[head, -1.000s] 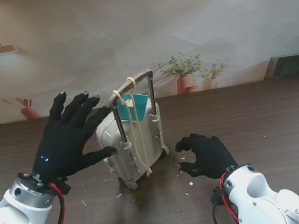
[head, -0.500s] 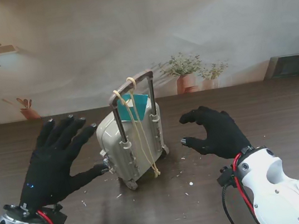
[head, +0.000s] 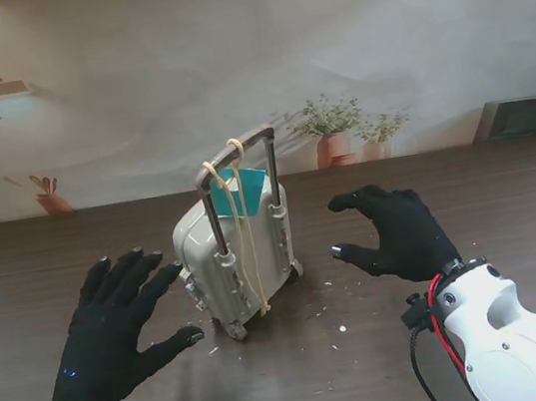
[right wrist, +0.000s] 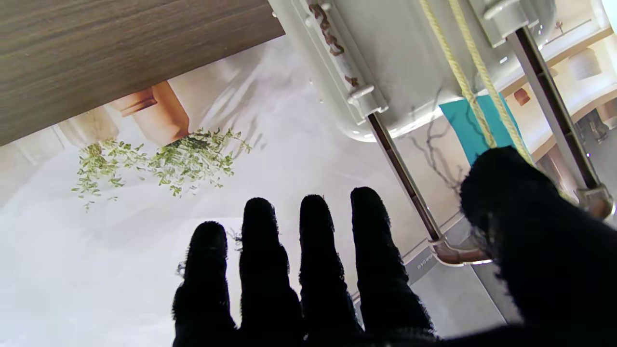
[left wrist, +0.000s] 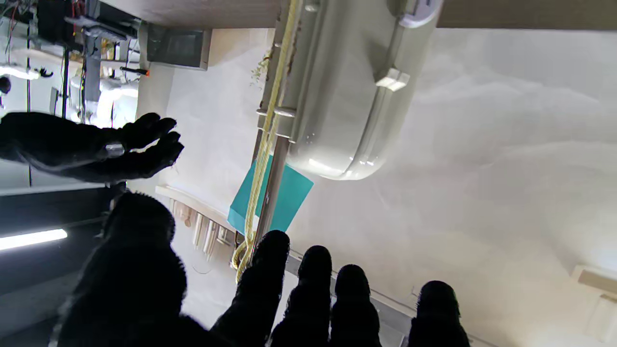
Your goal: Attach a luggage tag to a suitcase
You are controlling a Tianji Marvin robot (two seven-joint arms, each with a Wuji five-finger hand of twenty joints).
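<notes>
The little grey suitcase [head: 239,253] stands upright mid-table, its handle up, a teal luggage tag [head: 244,186] hanging off it on yellow cord [head: 243,226]. No readable print on the tag or case. Left hand [head: 116,331] and right hand [head: 394,233] sit either side, fingers spread, holding nothing, not touching it.

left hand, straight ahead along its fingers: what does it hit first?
Probably the suitcase: the left hand points at its near side, open, nothing between them. Depth is unclear; it might graze the telescopic handle instead.
</notes>
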